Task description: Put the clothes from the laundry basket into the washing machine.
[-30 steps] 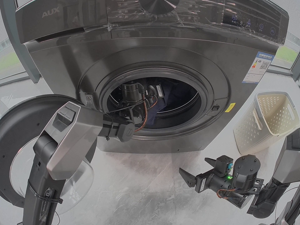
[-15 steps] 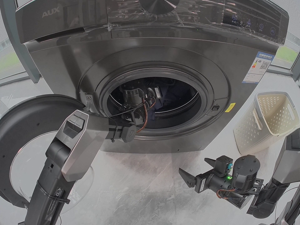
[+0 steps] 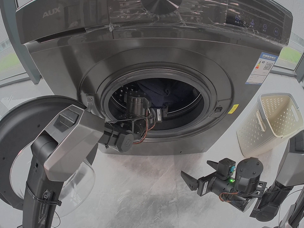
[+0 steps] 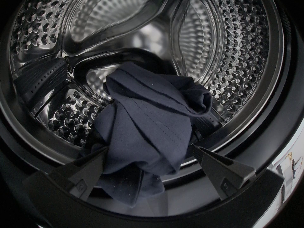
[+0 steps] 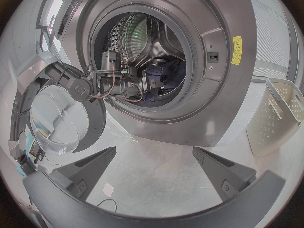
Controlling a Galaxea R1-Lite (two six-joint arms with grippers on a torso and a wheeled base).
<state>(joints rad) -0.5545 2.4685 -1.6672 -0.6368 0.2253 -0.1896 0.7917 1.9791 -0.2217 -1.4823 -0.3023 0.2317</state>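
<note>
A dark navy garment (image 4: 148, 124) lies bunched in the washing machine drum (image 4: 237, 48), its lower edge hanging over the door seal. My left gripper (image 4: 148, 149) is open at the drum mouth, its fingers spread to either side of the garment without pinching it. From the head view the left gripper (image 3: 159, 113) sits at the lower rim of the opening, with the garment (image 3: 164, 92) behind it. My right gripper (image 3: 197, 169) hangs open and holds nothing, low over the floor in front of the machine. The cream laundry basket (image 3: 278, 121) stands tilted to the right.
The machine's round door (image 3: 19, 136) is swung open to the left, beside my left arm. Grey tiled floor (image 3: 152, 181) lies open in front of the machine. The basket (image 5: 275, 117) leans near the machine's right front corner.
My left arm has drawn back and down from deep in the drum to the rim of the opening, leaving the navy garment inside. The right arm stays put.
</note>
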